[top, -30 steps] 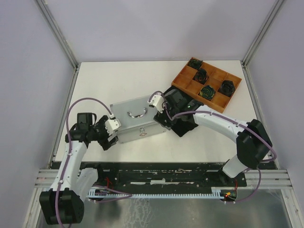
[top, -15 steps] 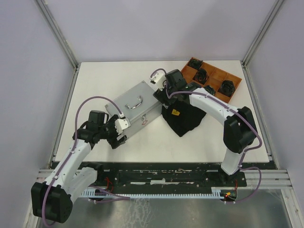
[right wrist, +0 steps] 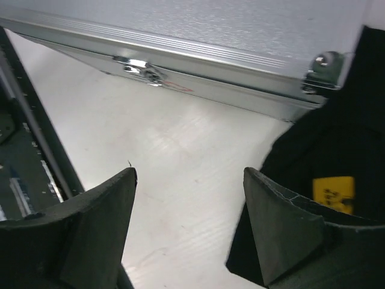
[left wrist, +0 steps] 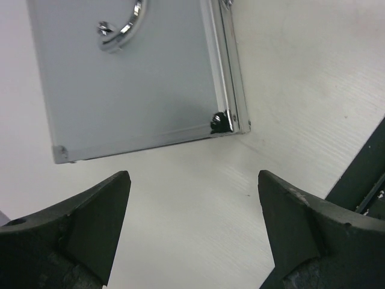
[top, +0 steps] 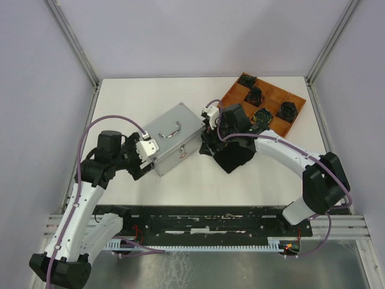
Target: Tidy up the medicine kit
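The medicine kit (top: 172, 137), a silver-grey metal case with a curved handle (top: 170, 129), lies closed and slanted on the white table. My left gripper (top: 146, 161) is just off its near-left end, open and holding nothing. In the left wrist view the case (left wrist: 132, 78) lies beyond the gripper (left wrist: 192, 176), with bare table between the fingers (left wrist: 90, 223). My right gripper (top: 206, 146) is open at the case's right end, over the edge of a black pouch (top: 233, 153). The right wrist view shows the case's front latch (right wrist: 141, 66) beyond the gripper (right wrist: 189, 171).
A brown divided tray (top: 239, 96) holding several dark rolled items stands at the back right. The black pouch (right wrist: 337, 138) with a yellow label (right wrist: 334, 192) lies against the case's right end. The table's dark front rail (top: 204, 220) runs along the near edge.
The case has turned from lying crosswise to slanted, its right end swung farther back. The right gripper went up by the tray and came back to the case's right end. The left gripper followed the near-left end.
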`<move>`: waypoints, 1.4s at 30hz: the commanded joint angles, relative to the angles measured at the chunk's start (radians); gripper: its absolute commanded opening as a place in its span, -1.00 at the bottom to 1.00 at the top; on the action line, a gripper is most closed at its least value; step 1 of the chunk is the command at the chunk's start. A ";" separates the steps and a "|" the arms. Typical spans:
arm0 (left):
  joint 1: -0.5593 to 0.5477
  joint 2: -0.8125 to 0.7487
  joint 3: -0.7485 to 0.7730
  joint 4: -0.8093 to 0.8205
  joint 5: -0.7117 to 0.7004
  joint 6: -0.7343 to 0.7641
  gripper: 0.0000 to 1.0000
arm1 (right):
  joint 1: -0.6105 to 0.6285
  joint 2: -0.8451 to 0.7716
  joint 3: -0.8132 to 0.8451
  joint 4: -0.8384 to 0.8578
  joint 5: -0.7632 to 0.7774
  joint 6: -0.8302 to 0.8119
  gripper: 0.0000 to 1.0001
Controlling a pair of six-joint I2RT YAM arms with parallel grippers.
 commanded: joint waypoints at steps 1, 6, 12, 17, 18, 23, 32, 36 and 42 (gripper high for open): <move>-0.005 0.027 0.082 0.084 0.003 -0.122 0.86 | 0.027 0.016 -0.072 0.314 -0.203 0.269 0.59; -0.004 0.129 0.074 0.287 -0.044 -0.251 0.85 | 0.049 0.043 -0.230 0.752 -0.206 0.478 0.57; -0.005 0.236 0.095 0.411 -0.092 -0.340 0.81 | 0.056 0.107 -0.291 0.995 -0.181 0.526 0.57; -0.004 0.278 0.073 0.478 -0.108 -0.373 0.81 | 0.066 0.168 -0.301 1.074 -0.190 0.525 0.57; -0.004 0.283 0.068 0.479 -0.108 -0.379 0.80 | 0.068 0.180 -0.301 1.087 -0.191 0.527 0.57; -0.004 0.265 0.023 0.487 -0.099 -0.386 0.79 | 0.074 0.231 -0.321 1.173 -0.198 0.535 0.57; -0.005 0.240 -0.014 0.504 -0.106 -0.383 0.78 | 0.097 0.313 -0.344 1.345 -0.216 0.567 0.56; -0.004 0.244 -0.012 0.504 -0.104 -0.381 0.78 | 0.101 0.330 -0.338 1.382 -0.237 0.586 0.55; -0.004 0.237 -0.017 0.505 -0.104 -0.382 0.77 | 0.101 0.315 -0.341 1.399 -0.277 0.605 0.50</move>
